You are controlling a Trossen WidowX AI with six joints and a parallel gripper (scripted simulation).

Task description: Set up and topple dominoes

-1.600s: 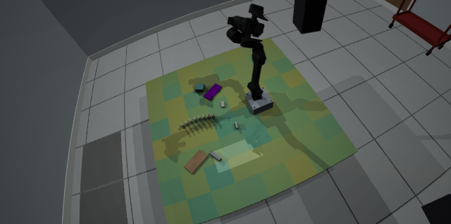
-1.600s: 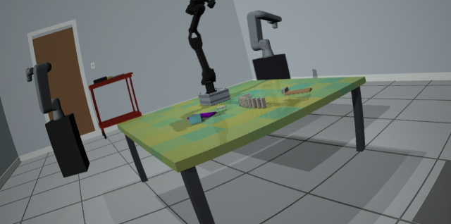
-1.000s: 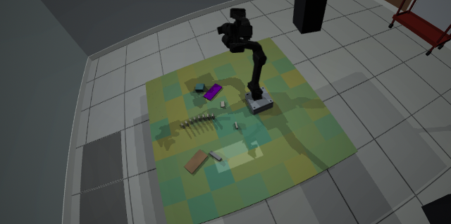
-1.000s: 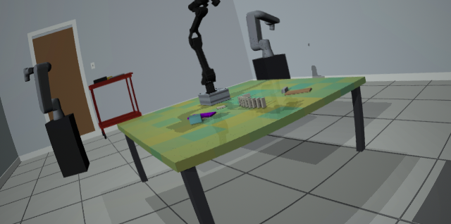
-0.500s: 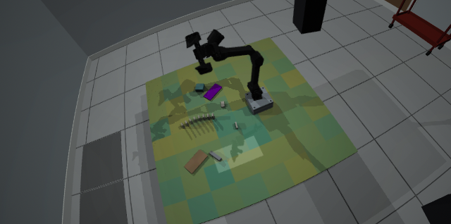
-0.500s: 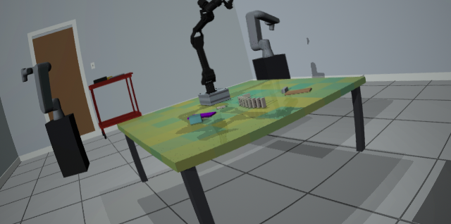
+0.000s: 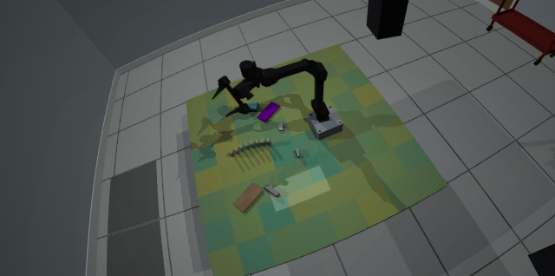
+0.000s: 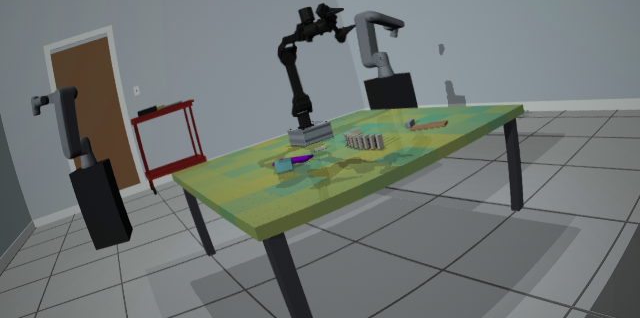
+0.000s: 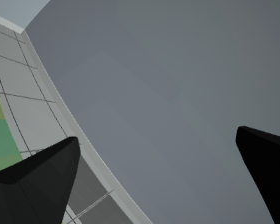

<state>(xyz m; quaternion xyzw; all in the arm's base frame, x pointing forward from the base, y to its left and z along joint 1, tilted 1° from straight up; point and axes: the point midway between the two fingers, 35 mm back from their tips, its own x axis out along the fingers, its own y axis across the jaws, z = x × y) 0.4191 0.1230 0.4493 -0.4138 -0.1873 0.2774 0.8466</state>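
A slightly curved row of several pale dominoes (image 7: 257,142) (image 8: 381,142) stands upright on the table. One loose domino (image 7: 280,127) (image 8: 320,148) lies flat between the row and the purple slab. Another loose domino (image 7: 297,153) is off the row's end nearer the arm base; it is partly hidden behind the row in the exterior view, and its pose is hard to tell. My gripper (image 7: 219,107) (image 8: 349,18) (image 9: 161,140) is open and empty, high above the table. The wrist view shows mainly wall and floor between the fingers, with no domino.
A purple slab (image 7: 269,112) (image 8: 301,159) and a teal block (image 7: 252,106) (image 8: 283,166) lie close together, on one side of the row. A brown plank (image 7: 248,198) (image 8: 430,125) and a grey bar (image 7: 271,190) (image 8: 410,123) lie on its other side.
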